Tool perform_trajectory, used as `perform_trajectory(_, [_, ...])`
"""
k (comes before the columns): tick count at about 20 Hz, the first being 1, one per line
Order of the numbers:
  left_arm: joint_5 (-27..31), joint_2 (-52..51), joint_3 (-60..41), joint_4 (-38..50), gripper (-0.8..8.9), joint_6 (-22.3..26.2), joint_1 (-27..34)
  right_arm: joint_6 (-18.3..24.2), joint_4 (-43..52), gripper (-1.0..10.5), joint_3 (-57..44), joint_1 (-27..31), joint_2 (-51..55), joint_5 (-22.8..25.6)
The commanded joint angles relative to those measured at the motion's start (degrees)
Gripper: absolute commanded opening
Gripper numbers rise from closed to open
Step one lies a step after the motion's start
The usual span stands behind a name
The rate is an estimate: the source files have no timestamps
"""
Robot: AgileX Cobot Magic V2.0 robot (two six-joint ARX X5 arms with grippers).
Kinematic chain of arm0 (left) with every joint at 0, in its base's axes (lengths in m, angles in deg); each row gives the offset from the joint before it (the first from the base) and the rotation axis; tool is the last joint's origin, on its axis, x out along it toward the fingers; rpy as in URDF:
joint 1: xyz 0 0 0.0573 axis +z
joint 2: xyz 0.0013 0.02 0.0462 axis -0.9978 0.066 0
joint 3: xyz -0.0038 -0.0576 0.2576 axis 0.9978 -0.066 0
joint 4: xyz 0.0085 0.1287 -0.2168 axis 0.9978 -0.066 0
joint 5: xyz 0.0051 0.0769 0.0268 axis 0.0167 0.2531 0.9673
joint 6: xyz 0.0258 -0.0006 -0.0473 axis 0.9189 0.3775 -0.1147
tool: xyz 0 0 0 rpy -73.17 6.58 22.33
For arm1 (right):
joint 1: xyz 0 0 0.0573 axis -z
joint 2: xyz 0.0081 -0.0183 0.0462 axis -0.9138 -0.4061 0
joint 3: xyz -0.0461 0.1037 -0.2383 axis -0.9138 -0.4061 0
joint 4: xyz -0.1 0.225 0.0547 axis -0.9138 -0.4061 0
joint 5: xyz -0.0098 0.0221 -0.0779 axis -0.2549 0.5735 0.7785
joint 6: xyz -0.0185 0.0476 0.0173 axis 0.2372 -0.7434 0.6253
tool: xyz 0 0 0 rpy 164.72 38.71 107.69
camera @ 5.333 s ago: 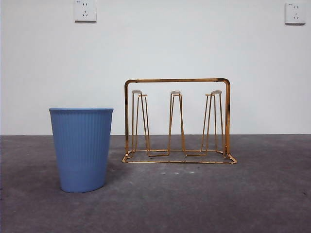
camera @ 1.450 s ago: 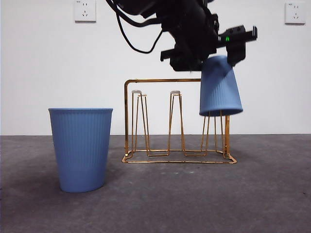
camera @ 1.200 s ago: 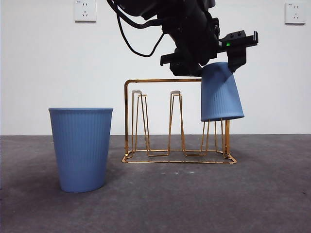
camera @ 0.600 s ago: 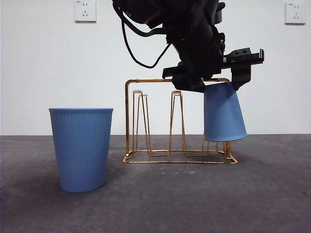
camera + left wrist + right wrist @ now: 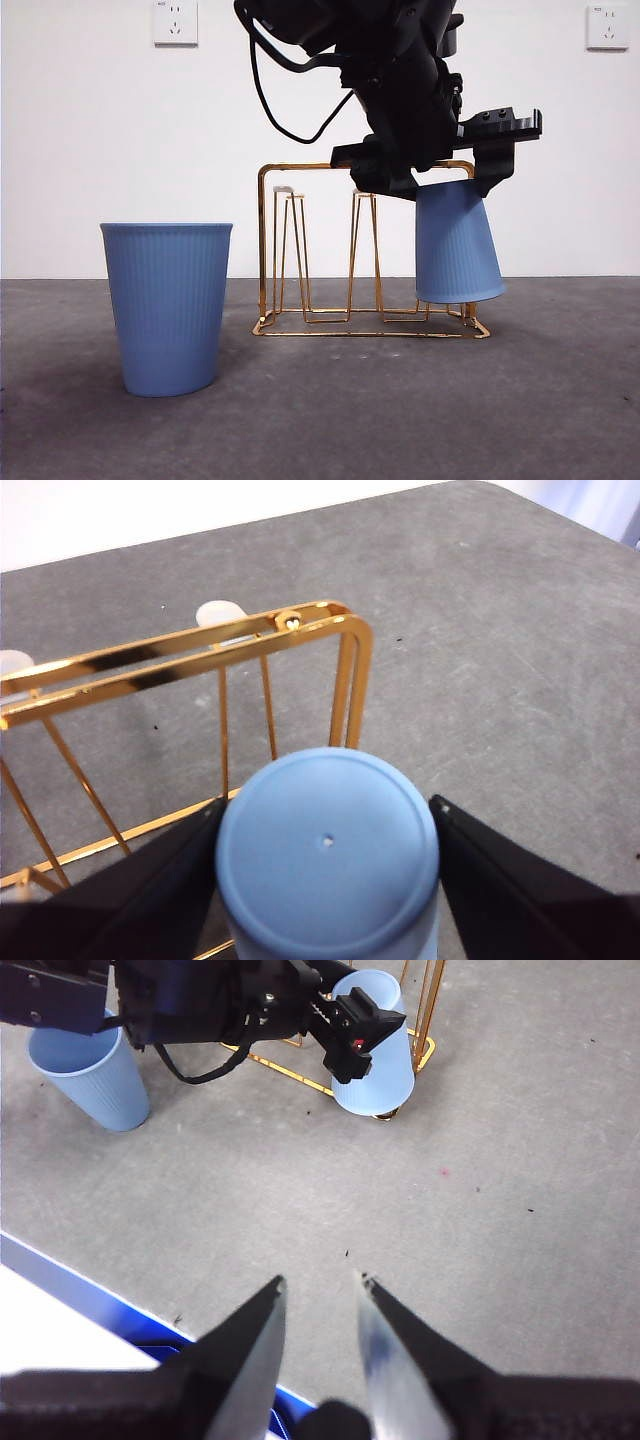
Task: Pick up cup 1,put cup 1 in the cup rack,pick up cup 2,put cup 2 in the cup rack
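Note:
My left gripper [image 5: 328, 825] is shut on the base of an upside-down blue ribbed cup [image 5: 328, 850]. In the front view, this gripper [image 5: 447, 178] holds the cup [image 5: 458, 245] over the right-hand pegs of the gold wire cup rack [image 5: 300, 167], its rim low, near the rack's base. A second blue cup [image 5: 168, 305] stands upright on the table left of the rack. My right gripper [image 5: 320, 1285] is open and empty, high above the table and away from both cups. The right wrist view also shows the held cup [image 5: 385, 1070] and the upright cup [image 5: 90, 1075].
The grey table ends at a blue edge [image 5: 90, 1285] near my right gripper. The left arm [image 5: 200, 1005] reaches across over the rack [image 5: 428, 1000]. Two wall sockets [image 5: 175, 22] sit on the white wall behind.
My left gripper has lowered the upside-down cup over the rack's right pegs, from high above the top bar to near the base. The upright cup has not moved.

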Motion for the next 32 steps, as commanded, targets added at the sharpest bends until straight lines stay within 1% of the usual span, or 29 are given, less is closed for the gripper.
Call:
perform_trajectory(1, [-0.42, 0.70, -0.42, -1.07, 3.50, -1.64, -0.24, 0.63, -1.44, 1.2, -0.33, -0.02, 0.11, 0.02])
perform_trajectory(2, [-0.74, 0.70, -0.42, -1.14, 4.30, -1.86, -0.24, 0.70, -1.44, 1.2, -0.33, -0.02, 0.11, 0.02])
perform_trajectory(4, [-2.12, 0.70, -0.39, -1.40, 4.69, -2.25, -0.24, 0.72, -1.42, 1.2, -0.35, -0.02, 0.11, 0.04])
perform_trajectory(6, [-3.39, 0.70, -0.39, -2.14, 4.69, -2.71, -0.24, 0.79, -1.38, 1.2, -0.33, -0.02, 0.11, 0.04])
perform_trajectory(10, [-3.37, 0.68, -0.26, -5.07, 4.69, -2.73, -0.26, 1.14, -1.38, 1.2, -0.35, -0.02, 0.11, 0.04])
perform_trajectory(13, [-3.34, 0.66, 0.31, -8.41, 4.69, -2.95, -0.13, 1.14, -1.38, 1.2, -0.35, -0.02, 0.11, 0.04])
perform_trajectory(16, [-3.43, 0.66, 1.97, -13.55, 4.69, -4.17, 0.11, 1.14, -1.38, 1.2, -0.35, -0.02, 0.11, 0.04])
perform_trajectory(20, [-10.34, 0.52, 3.85, -19.80, 4.69, -4.72, 0.09, 1.70, -1.36, 1.2, -0.33, -0.02, 0.11, 0.04])
perform_trajectory(25, [-15.04, 0.20, 5.84, -29.66, 4.69, -7.02, -0.26, 1.77, -1.36, 1.2, -0.35, -0.02, 0.11, 0.02])
perform_trajectory(29, [-24.02, -1.11, 5.84, -36.57, 4.68, -7.63, -0.68, 1.73, -1.29, 1.2, -0.35, -0.02, 0.07, 0.02])
perform_trajectory(32, [-29.22, -4.31, 5.84, -39.43, 4.68, -6.91, -2.05, 1.57, 0.85, 1.3, -0.35, -0.02, 0.02, -0.15])
